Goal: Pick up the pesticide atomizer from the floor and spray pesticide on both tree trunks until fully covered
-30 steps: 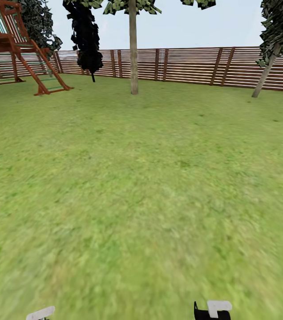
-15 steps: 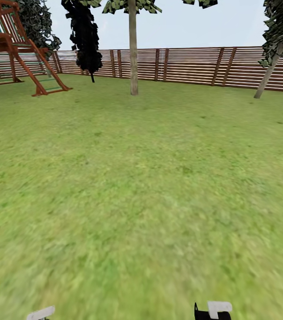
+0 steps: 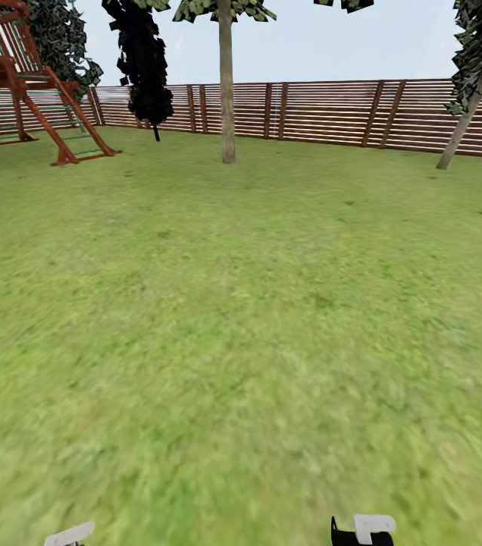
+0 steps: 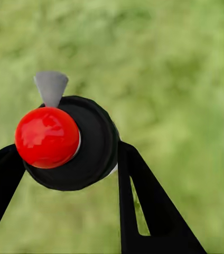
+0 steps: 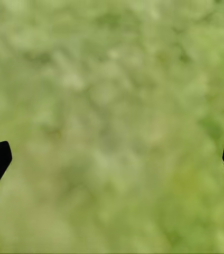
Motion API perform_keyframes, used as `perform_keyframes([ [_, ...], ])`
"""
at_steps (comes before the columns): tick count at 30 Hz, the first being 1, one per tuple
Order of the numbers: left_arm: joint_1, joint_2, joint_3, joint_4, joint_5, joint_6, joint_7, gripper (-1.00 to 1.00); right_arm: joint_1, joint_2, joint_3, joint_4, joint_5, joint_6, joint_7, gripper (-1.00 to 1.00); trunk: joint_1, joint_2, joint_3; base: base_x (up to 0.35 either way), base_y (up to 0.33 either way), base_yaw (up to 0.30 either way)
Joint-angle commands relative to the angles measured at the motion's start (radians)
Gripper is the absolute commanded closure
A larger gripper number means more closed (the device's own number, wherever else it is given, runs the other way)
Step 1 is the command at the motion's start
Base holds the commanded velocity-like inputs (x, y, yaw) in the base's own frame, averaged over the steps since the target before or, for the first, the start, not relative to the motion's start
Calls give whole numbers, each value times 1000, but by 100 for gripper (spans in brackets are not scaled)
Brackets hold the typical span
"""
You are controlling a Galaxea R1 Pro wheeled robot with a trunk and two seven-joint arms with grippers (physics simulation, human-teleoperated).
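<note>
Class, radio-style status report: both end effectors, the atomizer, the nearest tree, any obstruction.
Left end effector shut on atomizer. Right end effector open over lawn. Pale tree trunk ahead by fence. Nothing between.

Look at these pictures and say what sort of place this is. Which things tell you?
Most likely a fenced back garden: a wide lawn, a brown slatted wooden fence along the far side, trees such as the pale-trunked one, and a wooden climbing frame.

Counted: 1 pesticide atomizer (image 4: 64, 143), 1 wooden play frame (image 3: 21, 83), 1 slatted fence (image 3: 332, 112), 1 straight pale tree trunk (image 3: 227, 91), 1 leaning tree (image 3: 468, 83), 1 black-foliaged tree (image 3: 142, 61).
</note>
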Motion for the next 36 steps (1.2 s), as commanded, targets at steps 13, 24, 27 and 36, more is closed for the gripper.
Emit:
perform_keyframes([
  [13, 0, 0, 0, 0, 0, 1, 0, 100, -1, 1, -3, -4, -3, -1, -1, -100, 0, 0, 0, 336, 0, 0],
  [24, 0, 0, 0, 0, -2, 2, 0, 100, -1, -41, 3, -38, 5, -6, 3, -100, 0, 0, 0, 336, 0, 0],
  [27, 0, 0, 0, 0, -2, 1, 0, 100, -1, -40, 3, -37, 5, -6, 3, -100, 0, 0, 0, 336, 0, 0],
  [36, 0, 0, 0, 0, -2, 1, 0, 100, -1, -34, 3, -37, 2, -6, 3, -100, 0, 0, 0, 336, 0, 0],
])
